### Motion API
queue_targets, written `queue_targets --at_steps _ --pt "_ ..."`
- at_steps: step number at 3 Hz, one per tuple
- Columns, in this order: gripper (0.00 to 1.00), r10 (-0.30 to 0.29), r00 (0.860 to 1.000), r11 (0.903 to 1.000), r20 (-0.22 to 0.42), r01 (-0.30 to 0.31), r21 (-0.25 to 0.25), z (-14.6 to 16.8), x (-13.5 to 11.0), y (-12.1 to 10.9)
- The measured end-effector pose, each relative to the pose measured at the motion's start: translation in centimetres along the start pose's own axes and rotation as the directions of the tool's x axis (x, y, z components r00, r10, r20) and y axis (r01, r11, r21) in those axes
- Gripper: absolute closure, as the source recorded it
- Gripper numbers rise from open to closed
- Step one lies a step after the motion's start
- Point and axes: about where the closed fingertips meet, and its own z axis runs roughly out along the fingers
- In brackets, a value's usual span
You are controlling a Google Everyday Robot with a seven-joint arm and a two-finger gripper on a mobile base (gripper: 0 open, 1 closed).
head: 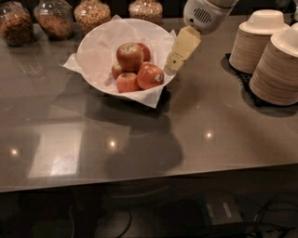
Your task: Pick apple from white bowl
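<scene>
The white bowl (100, 42) lined with crinkled white paper stands on the grey counter at the upper left of centre. Several red apples (135, 67) are piled in it, with one apple (129, 56) on top. My gripper (175, 62), with cream-coloured fingers, comes down from the white arm housing (202, 14) at the top. Its tip hangs just over the right rim of the bowl, right of the apples. It holds nothing that I can see.
Two stacks of beige paper bowls (274, 51) stand on a black mat at the right. Several glass jars (93, 13) of dry food line the back edge. The counter's front edge (149, 179) runs across the lower part of the view.
</scene>
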Motion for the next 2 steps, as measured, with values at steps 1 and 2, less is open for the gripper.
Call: queue_targets --at_steps 1,2 --pt "0.0 0.004 1.0 1.0 0.004 -0.004 -0.003 0.37 -0.31 0.33" --pt "0.0 0.031 0.999 0.9994 0.027 -0.031 -0.015 0.87 -1.14 1.19"
